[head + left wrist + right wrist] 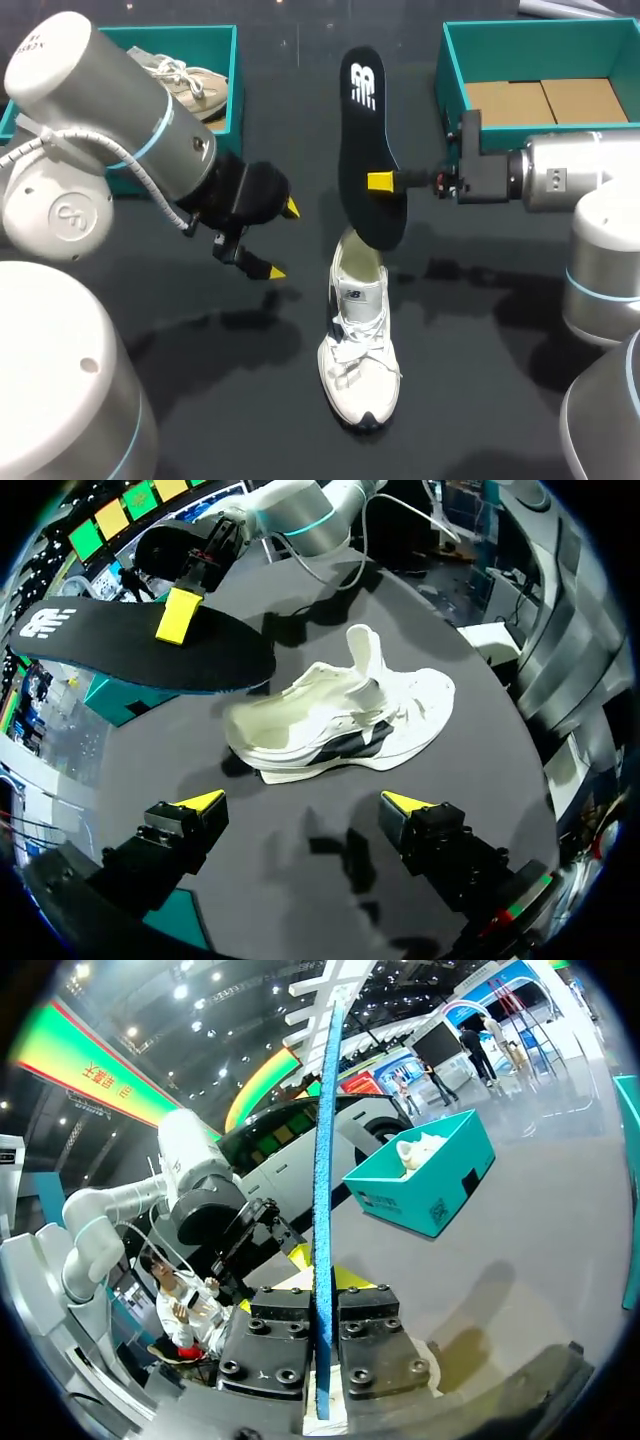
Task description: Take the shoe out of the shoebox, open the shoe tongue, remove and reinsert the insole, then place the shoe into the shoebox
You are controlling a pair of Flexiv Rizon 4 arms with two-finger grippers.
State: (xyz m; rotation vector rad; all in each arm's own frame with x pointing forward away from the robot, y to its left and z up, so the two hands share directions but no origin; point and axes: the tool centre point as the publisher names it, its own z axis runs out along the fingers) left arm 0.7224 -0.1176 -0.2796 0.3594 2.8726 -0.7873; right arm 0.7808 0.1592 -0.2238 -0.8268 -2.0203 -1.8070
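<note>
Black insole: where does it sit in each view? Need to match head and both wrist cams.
Head view: black insole at centre, clamped by the right gripper, lower end over the white shoe.
Left wrist view: black insole ahead of the open left gripper, beyond the white shoe.
Right wrist view: black insole edge-on, a blue strip between the right gripper's fingers.
Shared landmark: the right gripper clamped on it, in all three.

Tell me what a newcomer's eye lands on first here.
The black insole, held in the air over the middle of the table with the right gripper shut on it, one end above the heel of the white shoe. Then the left gripper, open beside that shoe.
</note>
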